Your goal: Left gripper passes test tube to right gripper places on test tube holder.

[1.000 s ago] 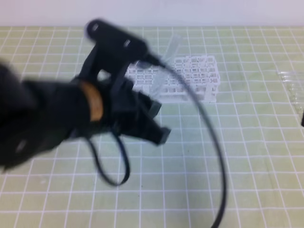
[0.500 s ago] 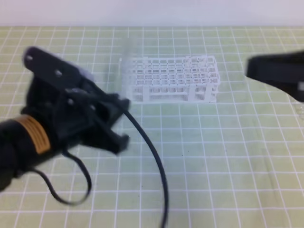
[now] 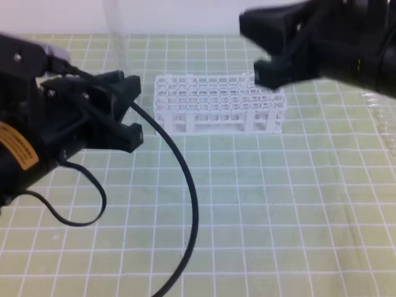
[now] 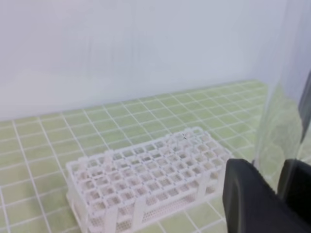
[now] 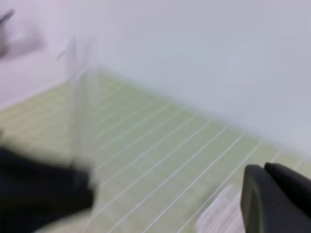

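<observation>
Arriving from right: right end effector (image 3: pixel 263 54)

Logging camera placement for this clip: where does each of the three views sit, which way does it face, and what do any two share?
Exterior high: above the front of the table, looking down and back at the test tube holder; left gripper and right gripper both show.
Left wrist: on the left arm, facing forward at the holder; its dark fingers hold the upright test tube.
Right wrist: on the right arm, blurred, facing mat and wall; closed fingertips show.
Shared: the holder in the exterior and left wrist views.
</observation>
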Controlling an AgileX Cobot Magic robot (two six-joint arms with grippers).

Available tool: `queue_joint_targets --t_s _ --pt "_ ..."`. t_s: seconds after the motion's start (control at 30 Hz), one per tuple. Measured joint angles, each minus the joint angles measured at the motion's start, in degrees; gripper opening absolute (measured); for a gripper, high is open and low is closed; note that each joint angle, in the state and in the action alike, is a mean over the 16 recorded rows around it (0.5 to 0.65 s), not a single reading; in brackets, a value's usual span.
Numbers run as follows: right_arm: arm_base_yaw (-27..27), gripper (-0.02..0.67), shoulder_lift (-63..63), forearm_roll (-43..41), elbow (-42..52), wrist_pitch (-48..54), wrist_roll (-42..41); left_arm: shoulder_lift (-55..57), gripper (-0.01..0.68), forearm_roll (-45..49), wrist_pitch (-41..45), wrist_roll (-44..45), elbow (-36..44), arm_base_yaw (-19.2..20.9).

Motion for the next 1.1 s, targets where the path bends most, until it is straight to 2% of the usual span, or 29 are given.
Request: queue_joint_targets --t_s 0.2,0.57,0.7,0.83,1.1 --pt "1.9 0.045 2.2 -0.9 0.0 -7.5 -1.6 2.1 0.071 0.1 -5.3 -0.1 1.2 0.0" --pt "5.3 0.324 5.8 4.5 0.1 -14.9 -9.4 7.2 0.077 0.1 -13.5 -0.6 1.9 0.0" --pt "7.5 0.397 7.5 6.0 0.1 -19.0 -11.8 8.3 0.071 0.0 -15.3 -0.7 1.9 0.0" --pt "9.8 0.421 9.2 6.6 0.1 -23.6 -12.7 8.9 0.077 0.0 -16.4 -0.8 1.9 0.0" --pt "12.9 0.422 11.5 6.3 0.1 -29.7 -10.3 9.1 0.071 0.0 -17.8 -0.9 1.9 0.0"
